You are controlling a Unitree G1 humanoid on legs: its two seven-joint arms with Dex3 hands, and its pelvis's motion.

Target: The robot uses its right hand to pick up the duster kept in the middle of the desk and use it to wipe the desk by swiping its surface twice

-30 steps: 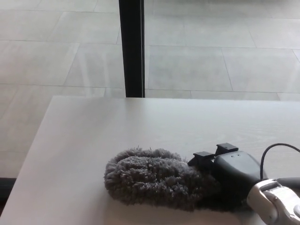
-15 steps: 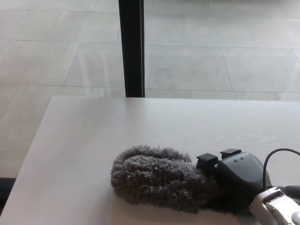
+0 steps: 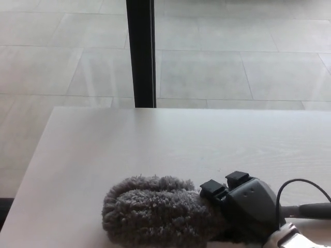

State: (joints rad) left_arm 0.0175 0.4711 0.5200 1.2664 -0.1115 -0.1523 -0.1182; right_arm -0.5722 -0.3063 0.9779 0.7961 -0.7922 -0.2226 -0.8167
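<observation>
Counting from my seat: one worktop (image 3: 155,150), one duster (image 3: 152,211), one right hand (image 3: 248,204), one black cable (image 3: 295,194).
Worktop: pale, its far edge runs across the middle of my view, left edge slants down to the bottom corner; most of the surface beyond and left of the duster lies open.
Floor: grey tiles beyond the far edge, one black post (image 3: 140,51) standing upright there.
Duster: grey fluffy head lying flat on the worktop near the bottom edge of my view.
Right hand: fingers closed on the duster's right end.
Left hand: I see none.
</observation>
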